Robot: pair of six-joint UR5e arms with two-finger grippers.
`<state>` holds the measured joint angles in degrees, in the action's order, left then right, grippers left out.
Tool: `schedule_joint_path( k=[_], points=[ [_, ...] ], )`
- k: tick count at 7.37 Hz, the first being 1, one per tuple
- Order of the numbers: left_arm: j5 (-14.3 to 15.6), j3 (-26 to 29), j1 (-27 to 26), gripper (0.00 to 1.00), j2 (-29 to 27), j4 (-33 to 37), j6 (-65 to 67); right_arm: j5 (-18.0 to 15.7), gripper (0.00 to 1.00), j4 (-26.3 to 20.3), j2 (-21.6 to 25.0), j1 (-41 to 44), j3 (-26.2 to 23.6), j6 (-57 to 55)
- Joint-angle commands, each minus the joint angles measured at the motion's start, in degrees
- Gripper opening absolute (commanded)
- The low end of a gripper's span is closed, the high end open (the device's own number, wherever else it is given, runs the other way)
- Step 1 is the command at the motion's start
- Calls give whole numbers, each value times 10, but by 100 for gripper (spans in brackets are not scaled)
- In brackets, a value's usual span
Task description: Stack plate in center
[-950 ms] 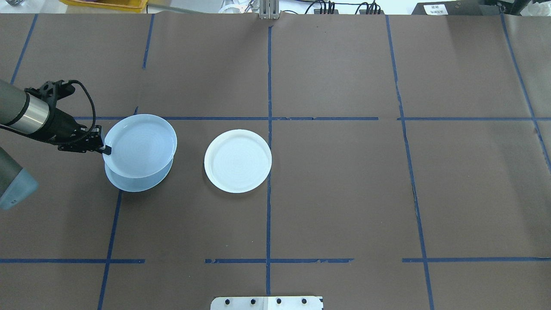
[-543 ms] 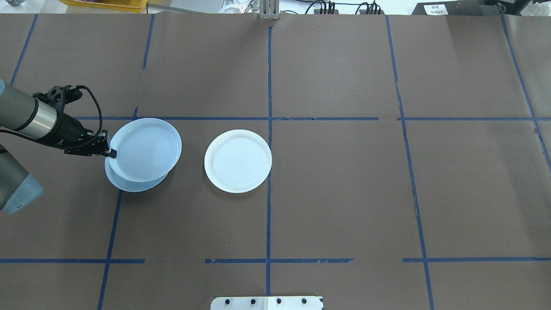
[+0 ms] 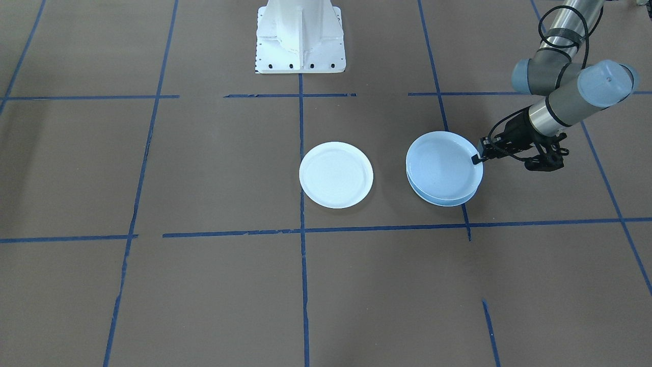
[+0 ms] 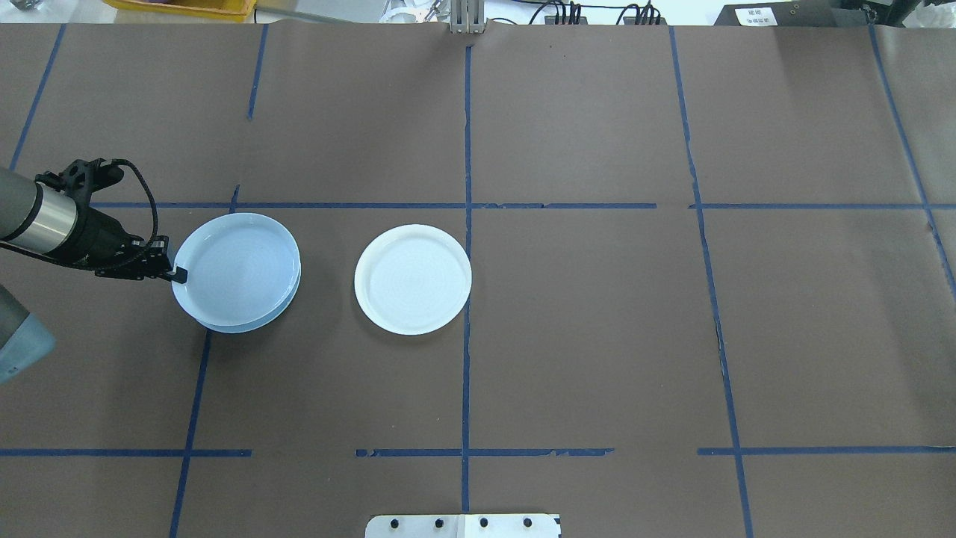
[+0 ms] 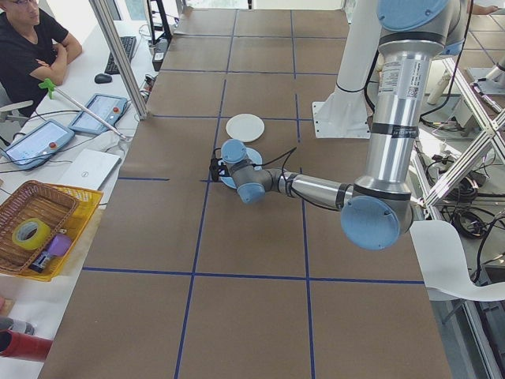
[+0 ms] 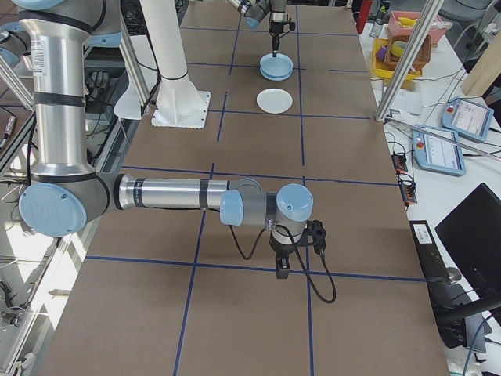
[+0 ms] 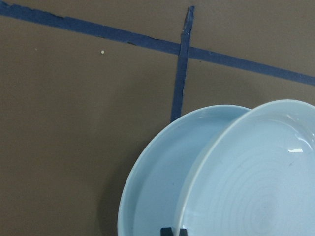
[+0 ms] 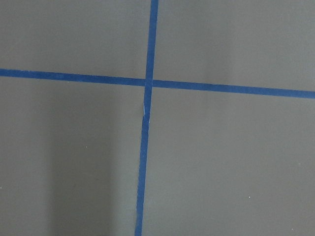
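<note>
I'm seeing left gripper [image 4: 179,275] clamping rim of top blue plate [image 4: 237,267], sitting nearly square over bottom blue plate [image 4: 254,323], left of white plate [image 4: 413,279]. Right gripper's state: can't tell.

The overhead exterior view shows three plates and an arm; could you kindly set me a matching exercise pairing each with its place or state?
Things:
1. upper blue plate
2. lower blue plate
3. white plate
4. left gripper

Places or states:
A. lies alone, beside the middle tape line
B. held by its rim, over another plate
C. on the table, mostly covered from above
D. closed on a plate's rim

Pairs: 1-B, 2-C, 3-A, 4-D
</note>
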<state>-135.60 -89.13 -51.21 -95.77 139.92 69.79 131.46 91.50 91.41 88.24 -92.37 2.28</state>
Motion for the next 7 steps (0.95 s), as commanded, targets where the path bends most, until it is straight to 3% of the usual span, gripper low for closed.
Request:
schedule_joint_path(
  k=[1, 2, 3, 4, 5, 6, 7],
  points=[
    [1, 9, 2, 0, 1, 1, 0, 0, 100, 0, 0, 0, 0, 0],
    [0, 8, 2, 99, 1, 1, 1, 0, 100, 1, 0, 0, 0, 0],
    [-1, 4, 1, 100, 0, 1, 0, 0, 100, 0, 0, 0, 0, 0],
    [-22, -5, -6, 100, -2, -4, 1, 0, 100, 0, 0, 0, 0, 0],
    [-84, -10, -55, 100, -5, -9, 1, 0, 100, 0, 0, 0, 0, 0],
    [-108, -22, -74, 100, -6, -10, 1, 0, 100, 0, 0, 0, 0, 0],
    [-107, -48, -71, 100, -10, -25, 3, 0, 100, 0, 0, 0, 0, 0]
  ],
)
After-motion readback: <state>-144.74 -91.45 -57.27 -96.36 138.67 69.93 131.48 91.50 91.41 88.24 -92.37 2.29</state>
